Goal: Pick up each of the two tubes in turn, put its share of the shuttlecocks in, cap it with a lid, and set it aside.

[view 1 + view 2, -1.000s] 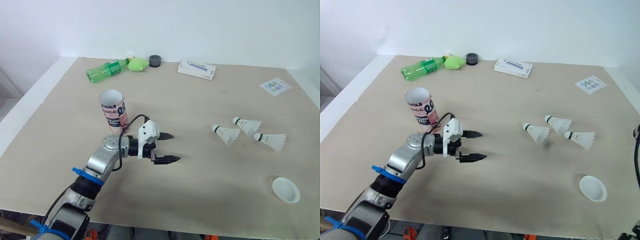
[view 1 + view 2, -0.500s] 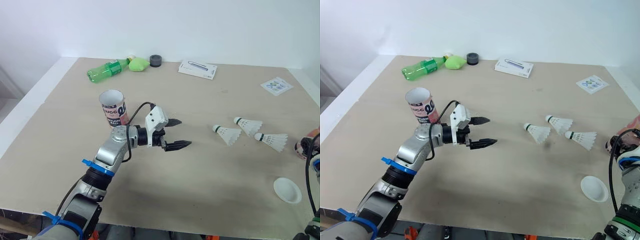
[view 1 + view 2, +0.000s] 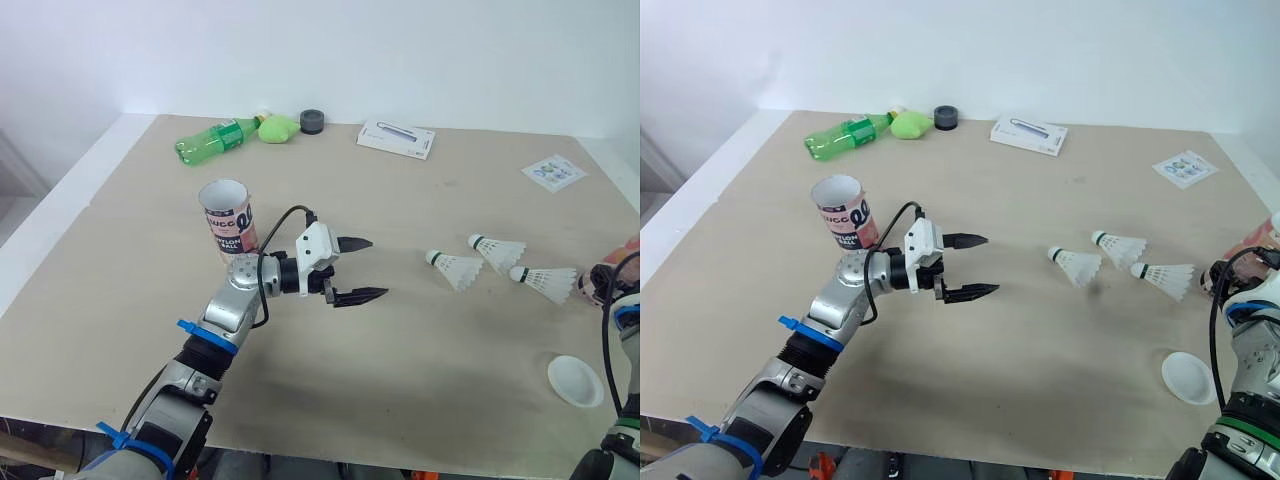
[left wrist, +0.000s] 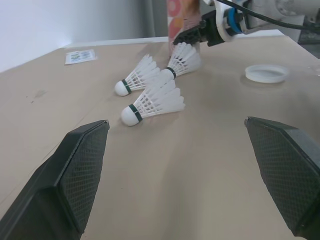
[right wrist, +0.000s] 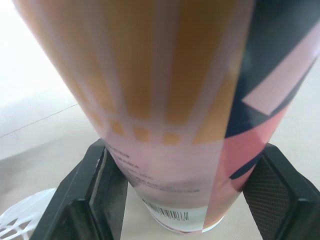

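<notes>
right hand (image 5: 187, 200) moved in, seemingly gripping tube (image 5: 165, 75)

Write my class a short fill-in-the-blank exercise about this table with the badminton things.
The shuttlecocks lying on the table number ___. The left end effector, holding nothing, has its jaws ___. The right end effector is shut on an orange-striped tube, while the other tube stands ___ by the left arm. The lid near the table's edge is coloured ___.
Missing words: three, open, upright, white.
</notes>
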`<control>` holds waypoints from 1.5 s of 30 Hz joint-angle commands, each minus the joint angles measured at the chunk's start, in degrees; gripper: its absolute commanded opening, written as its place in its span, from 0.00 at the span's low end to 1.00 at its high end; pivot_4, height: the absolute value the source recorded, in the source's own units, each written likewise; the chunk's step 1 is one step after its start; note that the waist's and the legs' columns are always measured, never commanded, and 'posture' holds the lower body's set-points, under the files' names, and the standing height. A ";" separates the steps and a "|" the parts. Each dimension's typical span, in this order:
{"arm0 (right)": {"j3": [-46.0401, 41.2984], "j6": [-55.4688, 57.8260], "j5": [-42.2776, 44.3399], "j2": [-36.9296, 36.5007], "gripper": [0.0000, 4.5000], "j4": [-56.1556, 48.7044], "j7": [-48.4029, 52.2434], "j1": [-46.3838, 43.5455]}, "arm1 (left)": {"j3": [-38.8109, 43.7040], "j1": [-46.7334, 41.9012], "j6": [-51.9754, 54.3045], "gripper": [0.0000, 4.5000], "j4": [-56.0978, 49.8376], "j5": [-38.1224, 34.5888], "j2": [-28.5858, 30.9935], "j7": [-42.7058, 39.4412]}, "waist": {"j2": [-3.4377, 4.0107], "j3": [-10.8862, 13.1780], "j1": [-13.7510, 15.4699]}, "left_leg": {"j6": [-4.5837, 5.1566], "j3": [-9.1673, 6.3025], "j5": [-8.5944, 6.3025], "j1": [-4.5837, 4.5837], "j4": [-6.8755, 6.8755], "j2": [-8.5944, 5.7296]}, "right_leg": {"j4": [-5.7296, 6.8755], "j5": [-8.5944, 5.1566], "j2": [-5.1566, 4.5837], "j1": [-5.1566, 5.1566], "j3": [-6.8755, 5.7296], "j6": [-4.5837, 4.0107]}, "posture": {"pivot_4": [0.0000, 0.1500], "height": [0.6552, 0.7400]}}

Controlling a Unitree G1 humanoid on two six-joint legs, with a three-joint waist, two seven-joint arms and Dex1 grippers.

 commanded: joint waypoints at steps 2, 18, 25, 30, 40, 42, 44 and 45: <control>-1.79 -0.55 1.01 -2.12 0.69 3.22 0.08 -0.86 | 0.58 -1.70 -2.87 1.00 -0.07 0.14 -0.73 -0.67 | -0.02 0.01 0.00 | 0.00 0.00 0.00 0.00 0.01 0.00 | 0.00 0.01 0.00 0.02 0.00 0.01 | 1.00 0.87; 1.86 6.68 1.02 -11.45 0.69 7.12 2.98 -2.03 | 0.75 -0.81 -0.75 1.00 -1.27 -0.36 -1.01 -0.97 | -0.03 0.01 0.06 | 0.00 -0.04 0.00 0.00 0.02 -0.04 | -0.03 0.00 -0.02 0.04 -0.02 0.04 | 1.00 0.87; -1.10 6.06 2.69 -8.54 0.69 4.29 3.04 1.65 | 1.18 -0.87 -0.79 1.00 -1.29 -0.36 -0.99 -0.42 | -0.04 0.02 0.06 | 0.00 -0.03 0.00 -0.01 0.02 -0.04 | -0.03 -0.01 -0.02 0.04 -0.02 0.06 | 1.00 0.87; -2.07 4.50 3.39 -5.02 0.69 -0.16 3.13 5.69 | 1.22 -0.93 -0.84 1.00 -1.25 -0.37 -0.84 -0.37 | -0.06 0.02 0.05 | 0.00 -0.07 0.00 0.00 0.01 -0.03 | -0.03 -0.04 0.00 0.06 -0.04 0.09 | 1.00 0.87; -2.56 4.44 3.92 -3.93 0.69 -1.01 3.34 7.00 | 1.35 -1.97 -0.70 1.00 -0.36 -0.59 -1.00 -1.06 | -0.07 0.02 0.06 | 0.01 -0.07 0.01 0.03 0.03 0.00 | -0.03 -0.05 0.03 0.07 -0.04 0.14 | 1.00 0.87; -2.91 4.25 4.13 -3.75 0.69 -0.71 3.40 6.97 | 1.39 -2.05 -0.70 1.00 -0.28 -0.60 -1.04 -1.09 | -0.07 0.02 0.06 | 0.00 -0.07 0.01 0.02 0.03 0.00 | -0.03 -0.05 0.03 0.07 -0.04 0.14 | 1.00 0.87; -2.66 3.89 4.00 -3.66 0.69 -0.42 3.69 7.15 | 1.38 -2.03 -0.82 1.00 -0.25 -0.58 -1.04 -1.15 | -0.07 0.02 0.05 | 0.01 -0.07 0.01 0.02 0.03 0.00 | -0.03 -0.05 0.02 0.07 -0.04 0.13 | 1.00 0.87; -2.60 3.80 4.03 -3.59 0.69 -0.32 3.73 7.14 | 1.36 -2.01 -0.90 1.00 -0.22 -0.57 -1.01 -1.21 | -0.07 0.02 0.05 | 0.00 -0.07 0.01 0.02 0.03 0.00 | -0.03 -0.05 0.03 0.07 -0.04 0.14 | 1.00 0.87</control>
